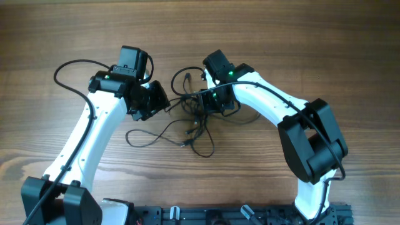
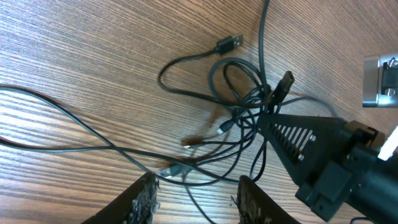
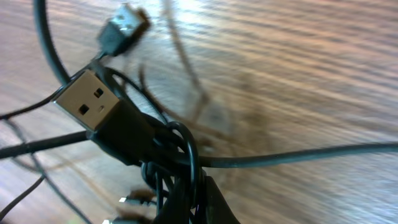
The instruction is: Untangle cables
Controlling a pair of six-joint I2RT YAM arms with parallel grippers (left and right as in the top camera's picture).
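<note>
Broadly, the wooden table (image 1: 325, 37) carries the cables (image 1: 195, 119) as one loose snarl at its middle, between the two grippers, with long loops trailing toward the near edge. They look light and limp (thin cords like these would follow any pull and hold no shape), so lifting one strand will likely drag the rest along and may cinch the knot tighter. Their smooth jackets probably slip in a loose pinch. The surest hold seems to be on a cord just behind a plug, such as the flat silvery USB plug (image 3: 87, 102) standing out of the bundle in the right wrist view, where the moulded body gives a stop.

The left arm (image 1: 94, 134) reaches in from the left and the right arm (image 1: 275, 106) curls in from the right, both wrists tipped down at the tangle. The right gripper (image 2: 266, 119) has its jaws pressed together on the dense knot of cords. The left gripper (image 2: 199, 198) hovers well above the table beside the snarl, its fingers (image 2: 146, 200) spread with nothing between them and one strand running over the wood beneath.
</note>
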